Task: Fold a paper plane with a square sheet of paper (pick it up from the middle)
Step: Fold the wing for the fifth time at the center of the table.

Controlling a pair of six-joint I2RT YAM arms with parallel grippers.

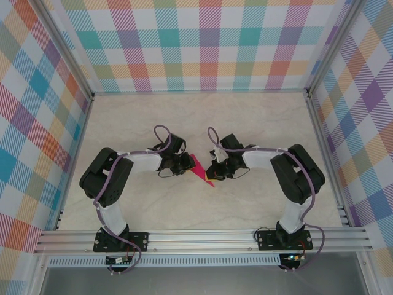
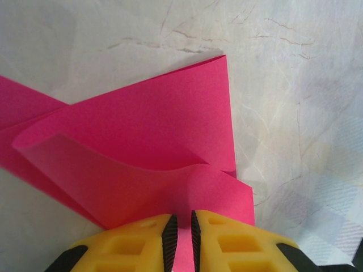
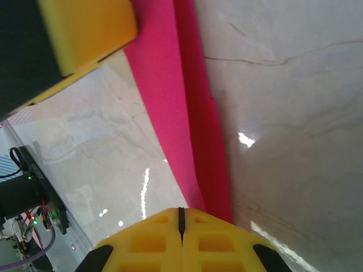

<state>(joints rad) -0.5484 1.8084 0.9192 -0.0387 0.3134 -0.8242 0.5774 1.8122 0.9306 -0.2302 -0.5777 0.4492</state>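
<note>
The magenta-pink paper plane (image 1: 201,170) lies on the table between my two grippers as a narrow folded dart. In the left wrist view the paper plane (image 2: 142,124) shows creased layers, with one flap bulging upward. My left gripper (image 2: 181,218) is slightly open over that raised layer, and pink paper fills the thin slit between the black pads. From above, the left gripper (image 1: 184,165) sits at the plane's left side. My right gripper (image 3: 181,211) is shut, pads touching, with the pink paper plane (image 3: 170,102) running under its right finger. It sits at the plane's right side, right gripper (image 1: 216,172).
The marble-look table (image 1: 245,117) is walled by plaid panels on three sides. An aluminium rail (image 1: 202,236) carrying both arm bases runs along the near edge. The left gripper's yellow finger (image 3: 85,34) shows at the top left of the right wrist view.
</note>
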